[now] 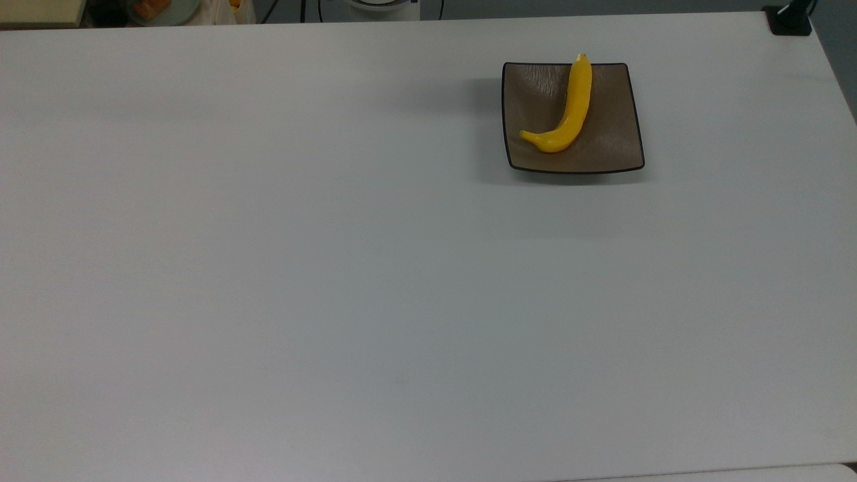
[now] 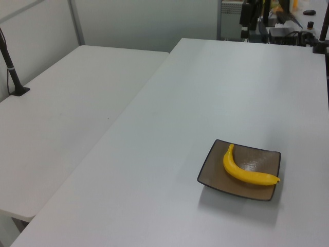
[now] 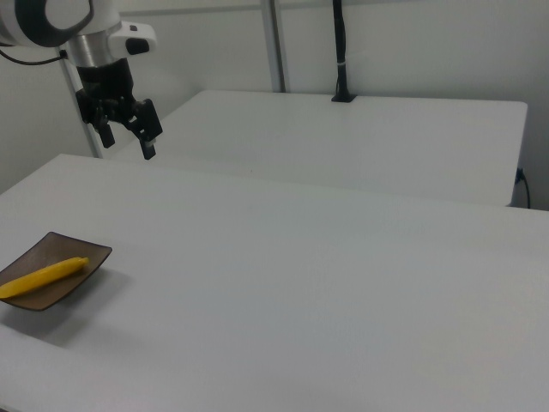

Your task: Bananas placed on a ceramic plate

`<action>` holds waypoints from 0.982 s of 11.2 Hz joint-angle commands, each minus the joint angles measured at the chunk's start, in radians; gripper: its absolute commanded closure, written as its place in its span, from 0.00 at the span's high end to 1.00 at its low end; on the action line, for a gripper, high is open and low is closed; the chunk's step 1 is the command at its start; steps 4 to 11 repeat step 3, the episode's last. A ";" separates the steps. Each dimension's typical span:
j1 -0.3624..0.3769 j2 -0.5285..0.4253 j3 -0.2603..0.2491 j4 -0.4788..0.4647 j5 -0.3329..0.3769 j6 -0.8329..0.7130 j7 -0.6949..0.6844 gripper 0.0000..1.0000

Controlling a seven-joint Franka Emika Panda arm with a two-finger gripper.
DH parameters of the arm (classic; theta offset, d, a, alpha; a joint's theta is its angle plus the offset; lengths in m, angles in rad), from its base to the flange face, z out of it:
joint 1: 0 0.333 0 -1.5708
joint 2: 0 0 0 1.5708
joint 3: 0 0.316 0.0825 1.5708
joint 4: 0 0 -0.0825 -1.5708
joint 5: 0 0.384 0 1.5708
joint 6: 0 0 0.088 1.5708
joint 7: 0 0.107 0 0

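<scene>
- My hand [image 3: 126,137] hangs high above the far edge of the tabletop [image 3: 343,283], well apart from the plate, its two fingers spread and holding nothing.
- The banana [image 1: 568,108] lies on the ceramic plate [image 1: 612,137], its curve running from the top view's upper rim down toward the lower left of the dish.
- In the top view its upper tip reaches the plate's far rim and pokes a little past it; the rest sits within the dished centre.
- In the left view the banana [image 2: 245,168] lies flat along the plate [image 2: 213,175], not propped or rolling.
- I judge the placing done: the fruit rests on the plate and nothing touches it.
- Were I to take it up again, I would close across the thick middle of the curve, fingers square to its length.
- It looks light, smooth and rather slippery, so I expect a firm but gentle pinch suits it.
- The plate looks glossy and hard; I judge it could slide or chip if knocked.
</scene>
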 commanded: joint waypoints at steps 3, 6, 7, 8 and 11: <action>0.016 -0.011 -0.035 -0.025 0.070 0.071 -0.126 1.00; 0.016 -0.011 -0.035 -0.025 0.070 0.071 -0.126 1.00; 0.016 -0.011 -0.035 -0.025 0.070 0.071 -0.126 1.00; 0.016 -0.011 -0.035 -0.025 0.070 0.071 -0.126 1.00; 0.016 -0.011 -0.035 -0.025 0.070 0.071 -0.126 1.00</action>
